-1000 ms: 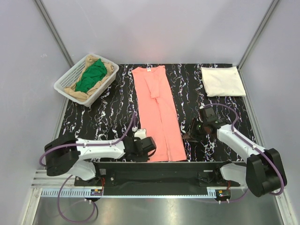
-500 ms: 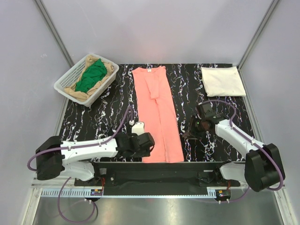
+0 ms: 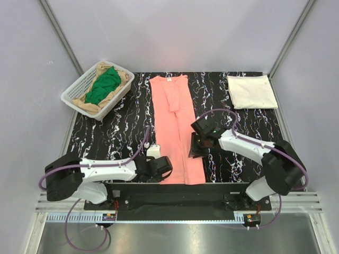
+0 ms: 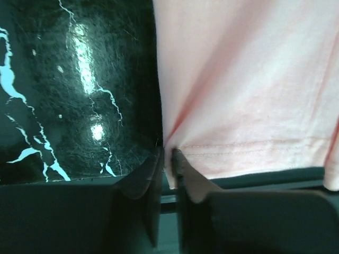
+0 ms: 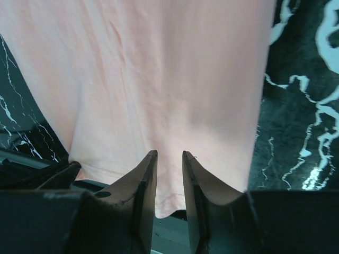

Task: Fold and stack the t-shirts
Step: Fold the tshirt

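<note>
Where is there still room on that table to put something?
Bare tabletop lies between the basket and the salmon-pink shirt, and between that shirt and the cream-white shirt. Crowded at the pink shirt's near end, around the left gripper and right gripper.

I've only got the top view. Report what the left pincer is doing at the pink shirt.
Observer: In the left wrist view, the left pincer is nipped on the pink shirt at its near-left hem corner, and creases fan out from that spot.
Operator: Now the right one.
Observer: In the right wrist view, the right pincer stands slightly open over the shirt near its hem. The cloth lies flat under the gap.
</note>
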